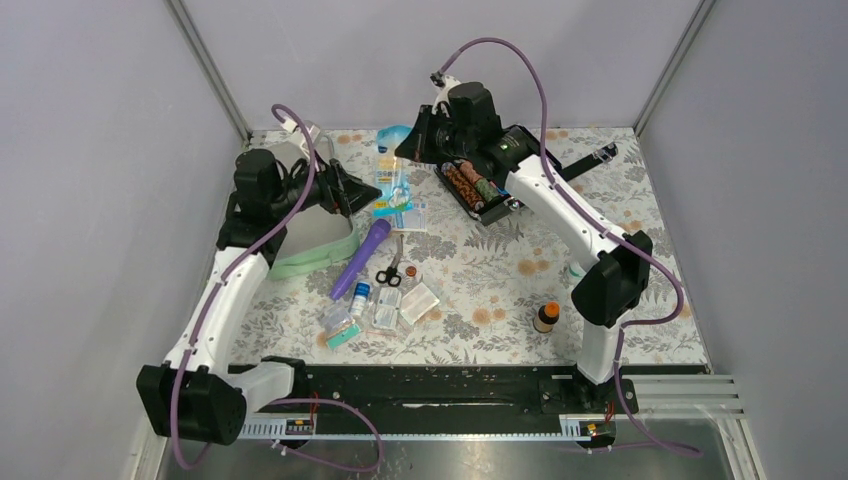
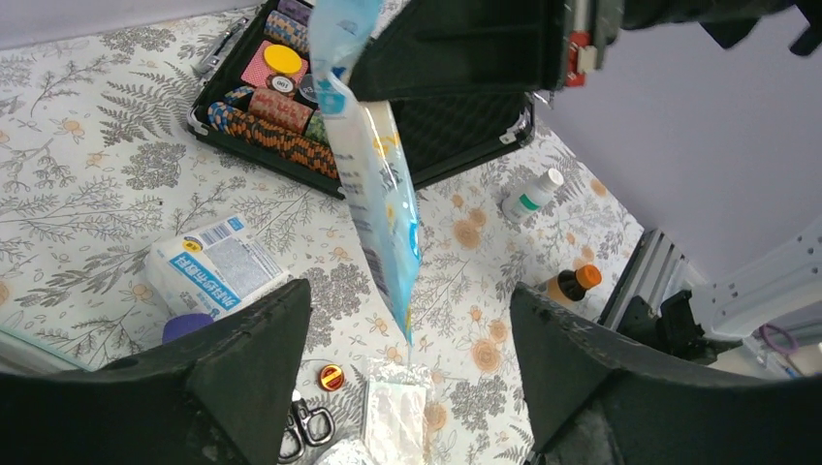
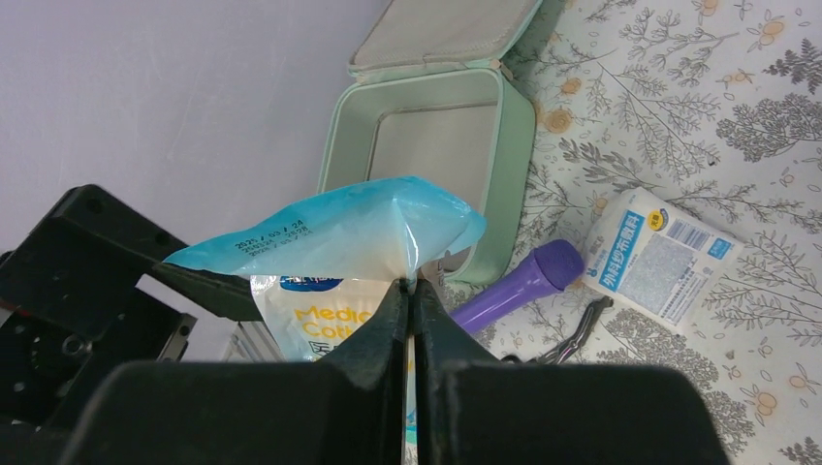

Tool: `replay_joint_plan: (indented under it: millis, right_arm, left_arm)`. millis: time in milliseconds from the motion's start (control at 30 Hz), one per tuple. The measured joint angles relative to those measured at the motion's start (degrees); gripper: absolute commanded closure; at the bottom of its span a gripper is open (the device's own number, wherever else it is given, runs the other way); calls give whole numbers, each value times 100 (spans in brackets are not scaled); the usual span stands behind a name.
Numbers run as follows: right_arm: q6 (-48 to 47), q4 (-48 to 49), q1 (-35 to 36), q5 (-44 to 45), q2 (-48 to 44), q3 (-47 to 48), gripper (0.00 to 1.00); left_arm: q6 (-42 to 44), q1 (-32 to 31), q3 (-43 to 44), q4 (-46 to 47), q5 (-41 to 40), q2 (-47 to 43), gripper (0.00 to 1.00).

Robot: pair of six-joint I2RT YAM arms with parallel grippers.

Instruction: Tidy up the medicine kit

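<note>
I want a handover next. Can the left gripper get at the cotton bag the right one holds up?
Probably yes. The cotton bag hangs free from the shut right gripper, in line with the open left gripper, and nothing shows between them.

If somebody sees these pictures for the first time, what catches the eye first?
A blue-and-white packet hangs in the air, pinched by the shut right gripper, with the open left gripper close beside it. On the left the mint-green medicine kit stands open; a black case of colourful rolls lies open at the back.
</note>
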Motion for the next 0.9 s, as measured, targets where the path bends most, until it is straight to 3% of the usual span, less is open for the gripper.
replay_joint_plan:
  millis: [200,433,467,567,633,733,900]
  right_arm:
    - [50,85,59,-48,0,0,100]
    - [22,92,98,-136,0,0,100]
    - [13,92,101,-138,0,-2,92]
    - [-48,101,101,-144,0,-17,48]
    - [-153,138,101,-190,0,-55,33]
    - [-455,199,105,-262,-28,-219,24]
    - [-1132,28,15,-284,-599,-1172,21]
  left_arm:
    - [-280,-39,181,149,-72,444,54]
    - [-531,-61,256,223,-146,789,98]
    - [-566,-61,258,229,-144,820,100]
    - [-608,-61,258,262,-146,874,100]
    - [-605,-52,258,260,-184,874,100]
    - [-446,28,398,-22,-343,879,100]
    - [404,339,1237,-1274,-1309,879,100]
